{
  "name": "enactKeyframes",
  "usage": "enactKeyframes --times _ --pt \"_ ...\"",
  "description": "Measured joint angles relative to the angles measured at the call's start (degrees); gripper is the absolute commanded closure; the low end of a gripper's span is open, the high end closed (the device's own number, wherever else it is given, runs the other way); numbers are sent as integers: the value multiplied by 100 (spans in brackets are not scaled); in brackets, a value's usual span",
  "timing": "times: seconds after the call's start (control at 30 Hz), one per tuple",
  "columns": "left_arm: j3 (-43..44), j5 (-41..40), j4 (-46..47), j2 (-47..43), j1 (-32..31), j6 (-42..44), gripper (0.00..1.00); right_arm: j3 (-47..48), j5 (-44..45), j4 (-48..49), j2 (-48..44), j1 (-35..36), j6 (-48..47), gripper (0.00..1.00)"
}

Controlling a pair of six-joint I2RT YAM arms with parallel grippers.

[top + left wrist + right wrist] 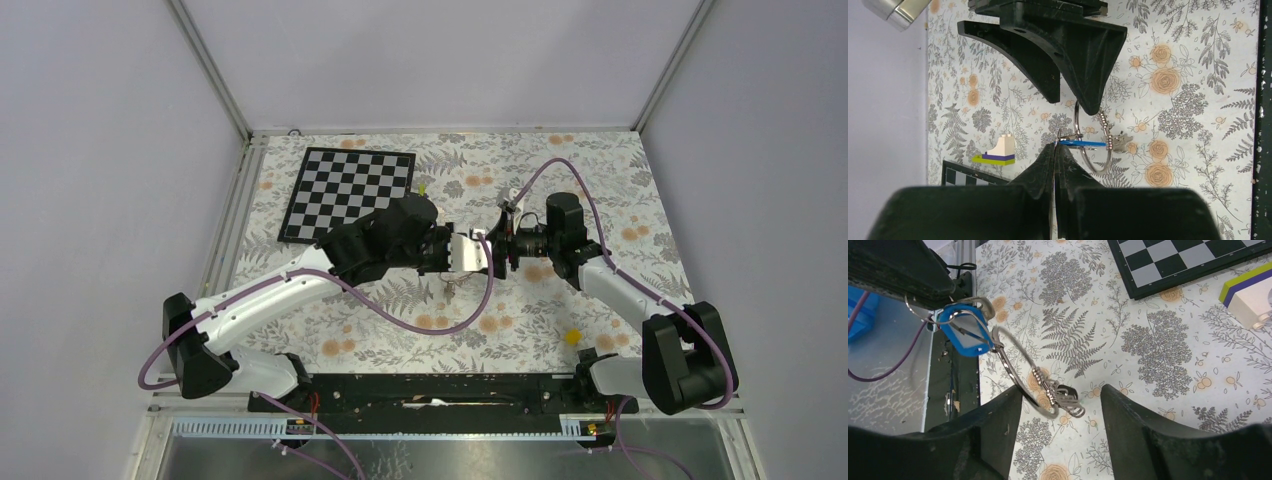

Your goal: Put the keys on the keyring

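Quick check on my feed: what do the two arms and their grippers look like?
Both the left arm and right arm have white links between bulky black joints, each with a looping purple cable. The left gripper and right gripper are matte black and wedge-shaped.

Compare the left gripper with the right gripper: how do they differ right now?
The left gripper is shut, pinching the blue tag at its end; the right gripper stands open. The left gripper holds something; the right gripper only straddles the keyring, unclamped. Both are black and meet over the floral cloth.
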Motion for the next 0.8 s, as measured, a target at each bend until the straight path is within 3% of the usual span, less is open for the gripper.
enactKeyframes --times 0.13,0.37,0.63,0.8 --pt "2 70 0 2 17 -107 100 -15 -42 125 0 0 136 56" --pt "2 138 90 4 166 -240 100 -15 -260 404 11 0 466 99" --pt "-26 120 297 2 494 -326 100 44 -271 247 9 0 437 100" --pt "-245 -17 387 -90 649 -291 100 407 267 -734 -190 0 -199 100"
